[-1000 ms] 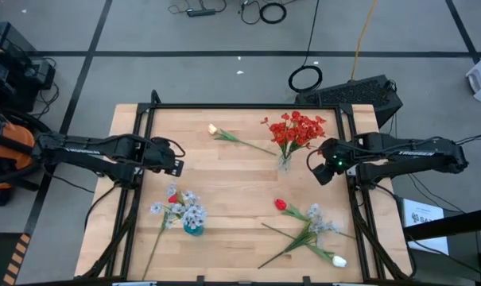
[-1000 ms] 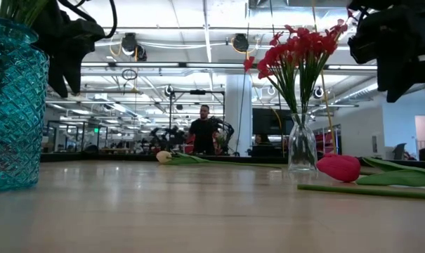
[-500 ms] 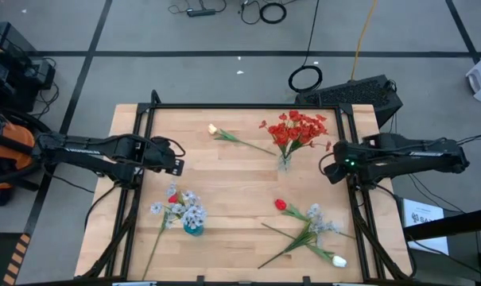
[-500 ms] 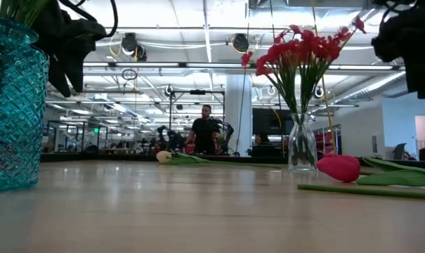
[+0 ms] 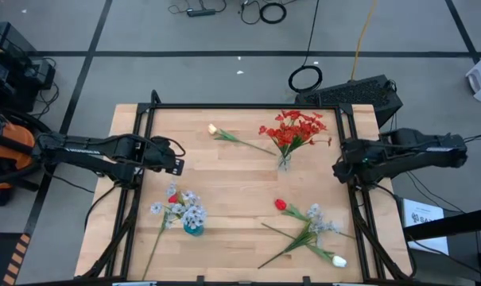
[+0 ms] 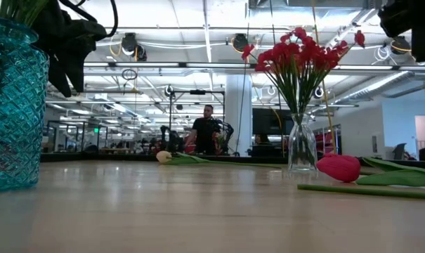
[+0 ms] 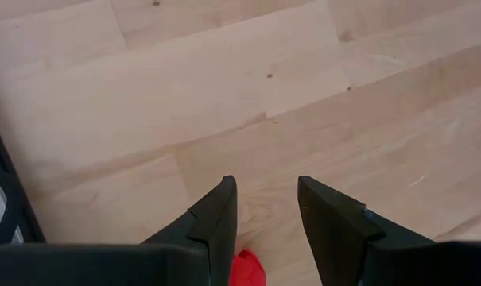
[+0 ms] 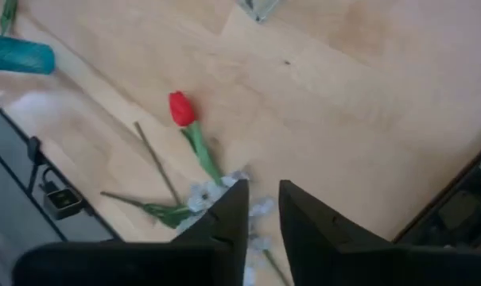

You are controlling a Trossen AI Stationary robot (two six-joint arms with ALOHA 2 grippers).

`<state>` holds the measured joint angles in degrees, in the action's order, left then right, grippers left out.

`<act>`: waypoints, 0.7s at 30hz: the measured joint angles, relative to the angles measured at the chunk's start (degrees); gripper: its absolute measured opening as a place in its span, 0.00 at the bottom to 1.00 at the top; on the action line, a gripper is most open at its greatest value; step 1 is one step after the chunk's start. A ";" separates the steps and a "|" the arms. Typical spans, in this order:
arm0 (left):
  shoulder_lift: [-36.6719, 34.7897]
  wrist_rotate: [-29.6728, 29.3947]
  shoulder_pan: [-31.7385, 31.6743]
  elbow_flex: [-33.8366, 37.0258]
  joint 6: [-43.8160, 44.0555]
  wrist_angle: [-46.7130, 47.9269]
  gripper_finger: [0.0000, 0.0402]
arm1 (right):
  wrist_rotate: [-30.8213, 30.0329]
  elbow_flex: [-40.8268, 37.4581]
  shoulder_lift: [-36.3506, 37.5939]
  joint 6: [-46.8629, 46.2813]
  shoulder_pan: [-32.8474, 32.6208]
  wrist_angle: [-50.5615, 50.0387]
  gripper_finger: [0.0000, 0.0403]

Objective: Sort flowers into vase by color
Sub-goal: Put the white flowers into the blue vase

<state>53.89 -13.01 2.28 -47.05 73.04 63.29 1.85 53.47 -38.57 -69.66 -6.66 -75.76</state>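
Jaws of the right gripper [image 5: 339,170] stand slightly apart and empty at the bench's [image 5: 232,202] right edge; the left gripper [image 5: 176,164] waits at the left, jaws spread. Red blossom clusters [image 5: 294,129] fill a clear vase [image 5: 285,162]. Pale sprays [image 5: 188,208] stand in a teal vase [image 5: 192,229]. A red tulip [image 5: 280,204], more sprays [image 5: 320,222] and two cream tulips [image 5: 212,129] lie loose.

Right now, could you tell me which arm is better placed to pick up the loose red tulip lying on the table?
Probably the right. The right gripper hangs nearly closed at the table's right edge, with the red tulip in its wrist view. The left gripper is open over the left side, farther off.
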 joint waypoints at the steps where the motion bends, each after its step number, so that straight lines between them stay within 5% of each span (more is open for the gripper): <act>1: 0.00 -0.03 -0.02 0.00 -0.18 0.02 0.35 | 0.00 0.14 -0.31 -1.17 -0.76 0.45 0.12; 5: 0.00 -0.90 -0.02 0.00 -1.91 0.04 0.35 | -0.01 0.27 -3.90 -5.46 -4.80 3.98 0.02; 11: 0.00 -2.69 -0.02 0.00 -3.30 0.04 0.35 | -0.02 0.26 -14.56 -15.10 -13.02 13.16 0.01; 21: 0.00 -3.78 -0.02 0.00 -6.36 0.11 0.35 | -0.42 0.26 -29.24 -44.20 -26.15 29.24 0.00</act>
<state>53.89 -16.79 2.27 -47.05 66.68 63.40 1.43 53.74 -67.81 -113.87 -32.81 -46.53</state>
